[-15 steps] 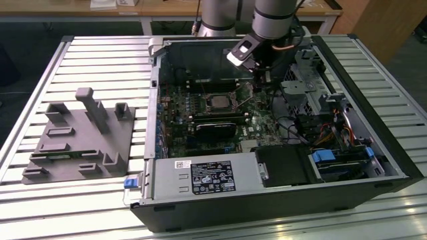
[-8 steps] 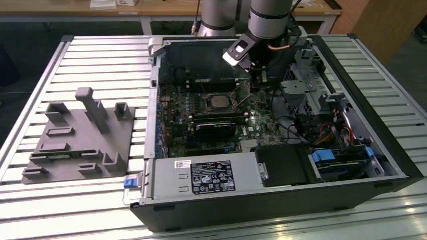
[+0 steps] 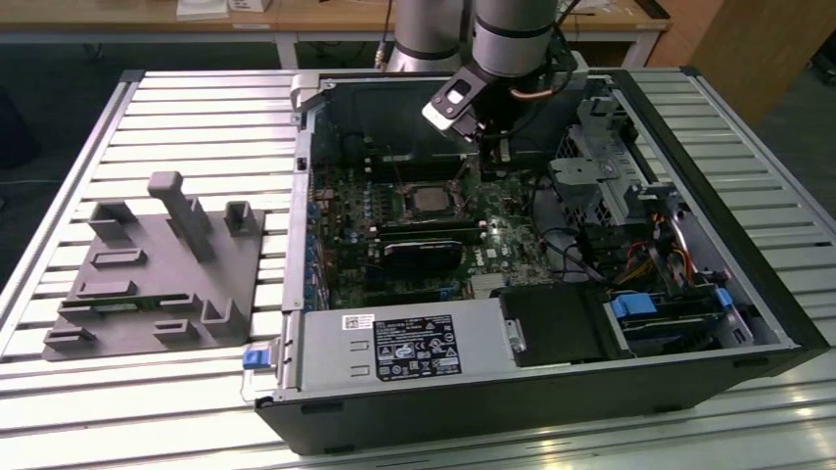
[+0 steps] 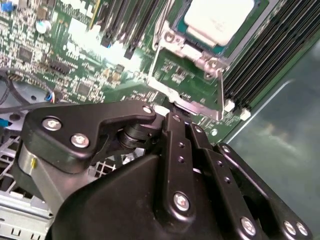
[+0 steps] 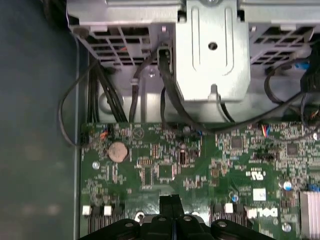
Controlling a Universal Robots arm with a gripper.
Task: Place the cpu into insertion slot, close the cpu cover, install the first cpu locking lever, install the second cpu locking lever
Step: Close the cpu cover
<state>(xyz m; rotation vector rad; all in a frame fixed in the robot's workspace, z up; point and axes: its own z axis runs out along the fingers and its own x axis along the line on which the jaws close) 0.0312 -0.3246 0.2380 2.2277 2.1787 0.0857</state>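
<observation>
The cpu (image 4: 217, 20) is seen seated in the insertion slot (image 3: 452, 201), with the cpu cover (image 4: 192, 50) lying around it. The gripper (image 5: 171, 202) — fingers pressed together, nothing seen between them — is held low over the motherboard (image 5: 150, 170), just beside the slot.

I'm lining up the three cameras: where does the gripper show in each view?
Exterior view: the gripper hangs under the arm, above the green motherboard, to the exterior view's right of the cpu.
Second wrist view: the gripper is the black linkage reaching toward the cpu.
First wrist view: the gripper sits over the motherboard.
Shared landmark: the green motherboard.
</observation>
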